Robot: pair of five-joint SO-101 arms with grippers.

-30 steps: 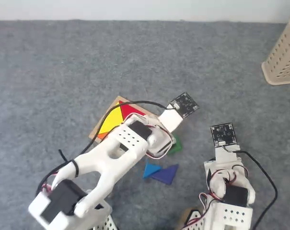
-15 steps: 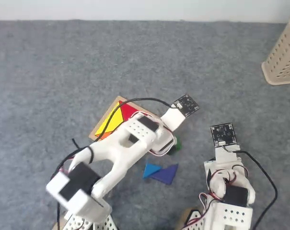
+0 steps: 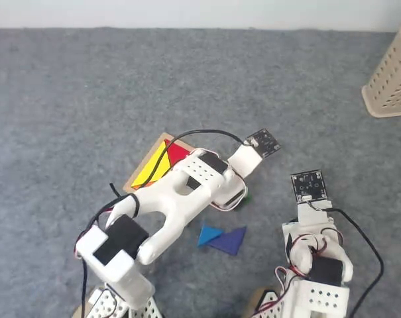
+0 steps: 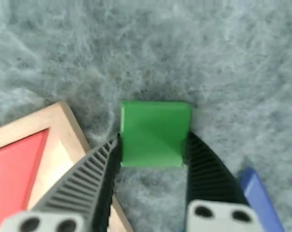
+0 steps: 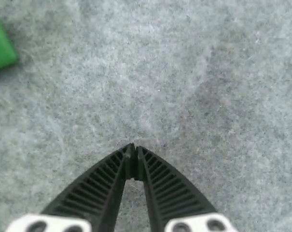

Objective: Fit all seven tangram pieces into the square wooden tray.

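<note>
Just off a corner of the wooden tray (image 4: 63,112), the left claw (image 4: 153,141) grips the green square (image 4: 155,133) on the carpet, while the red piece (image 3: 177,154) and yellow piece (image 3: 154,171) sit inside, the blue triangle (image 3: 209,234) and purple triangle (image 3: 230,240) lie loose, and the right claw (image 5: 132,148) is closed on nothing, so most fitting remains.

Flat green square (image 4: 155,133) beside wooden tray (image 4: 70,124)

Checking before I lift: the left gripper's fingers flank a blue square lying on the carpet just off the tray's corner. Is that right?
Not quite. The left wrist view shows that the square between the left gripper's fingers is green, not blue. It does lie on the carpet just off the tray's corner.
</note>
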